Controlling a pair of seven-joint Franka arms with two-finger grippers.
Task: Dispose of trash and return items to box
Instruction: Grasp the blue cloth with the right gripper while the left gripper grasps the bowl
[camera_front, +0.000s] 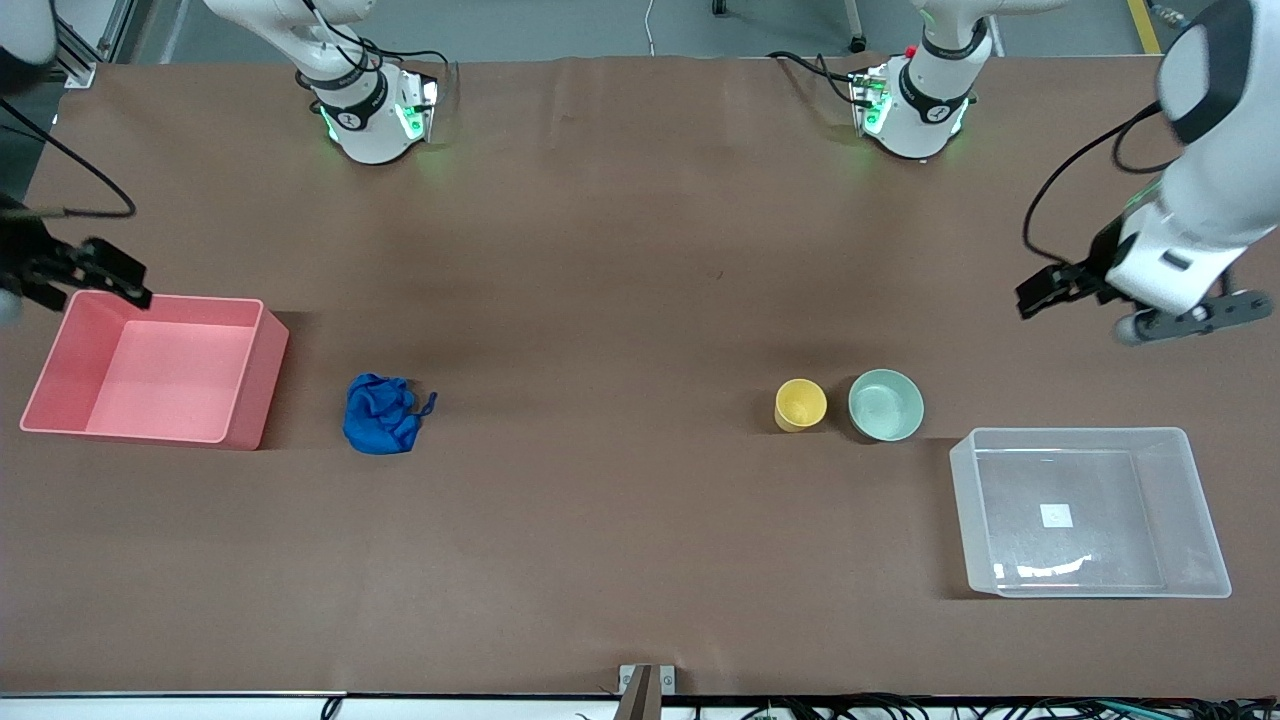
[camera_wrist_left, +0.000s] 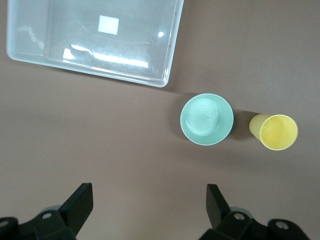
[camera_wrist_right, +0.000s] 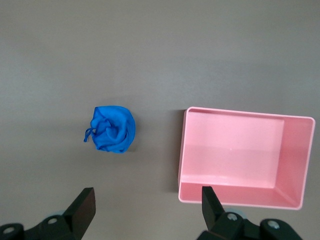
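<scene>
The blue cloth wad (camera_front: 380, 414) lies on the table beside the pink bin; it also shows in the right wrist view (camera_wrist_right: 114, 128). The yellow cup (camera_front: 800, 404) stands upright beside the mint-green bowl (camera_front: 885, 404); both show in the left wrist view, cup (camera_wrist_left: 277, 132) and bowl (camera_wrist_left: 206, 119). The clear box (camera_front: 965, 520) is empty, with a white sticker on its floor, at the left arm's end; it also shows in the left wrist view (camera_wrist_left: 172, 50). My left gripper (camera_front: 1035, 295) is open and empty over bare table (camera_wrist_left: 148, 192). My right gripper (camera_front: 125, 280) is open and empty over a corner of the pink bin (camera_wrist_right: 147, 196).
The empty pink bin (camera_front: 255, 380) stands at the right arm's end of the table, its wall in the right wrist view (camera_wrist_right: 240, 196). The brown table (camera_front: 620, 300) stretches between the cloth and the cup.
</scene>
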